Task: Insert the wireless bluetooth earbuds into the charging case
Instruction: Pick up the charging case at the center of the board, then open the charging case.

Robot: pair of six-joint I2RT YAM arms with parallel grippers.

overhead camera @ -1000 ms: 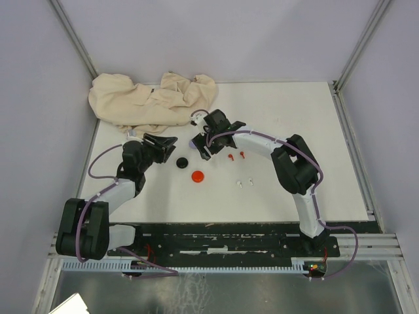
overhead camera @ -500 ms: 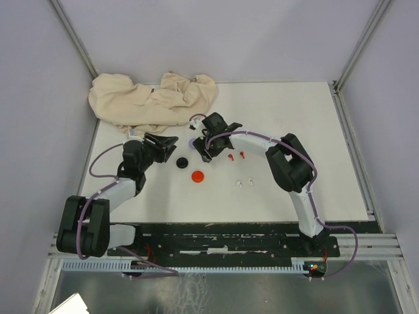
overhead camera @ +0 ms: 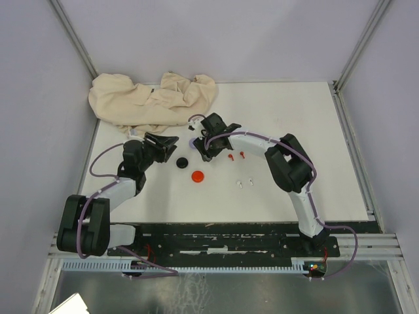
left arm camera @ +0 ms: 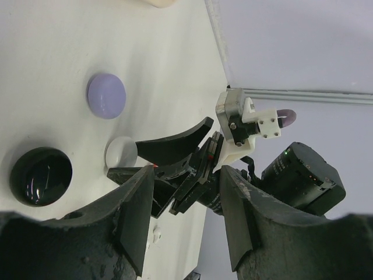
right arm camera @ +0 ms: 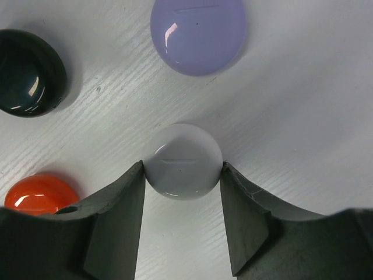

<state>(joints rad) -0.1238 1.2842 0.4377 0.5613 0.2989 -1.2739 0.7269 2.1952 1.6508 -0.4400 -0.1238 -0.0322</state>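
My right gripper (right arm camera: pixel 182 169) has its fingertips against both sides of a white round case (right arm camera: pixel 183 161) that lies on the table. A purple case (right arm camera: pixel 198 35), a black case (right arm camera: pixel 26 73) and a red case (right arm camera: pixel 41 195) lie around it. In the top view the right gripper (overhead camera: pixel 203 146) is mid-table. Two red earbuds (overhead camera: pixel 236 156) and two white earbuds (overhead camera: pixel 244 184) lie to its right. My left gripper (overhead camera: pixel 167 148) is open and empty, left of the black case (overhead camera: pixel 182 161). I see no purple or black earbuds.
A crumpled beige cloth (overhead camera: pixel 154 99) lies at the back left of the white table (overhead camera: pixel 294 131). The left wrist view shows the purple case (left arm camera: pixel 106 95), white case (left arm camera: pixel 121 153) and black case (left arm camera: pixel 41 176) with the right gripper beyond my open fingers (left arm camera: pixel 137 198).
My right gripper has shifted slightly left and towards the near side, down around the white case. The left arm has hardly moved.
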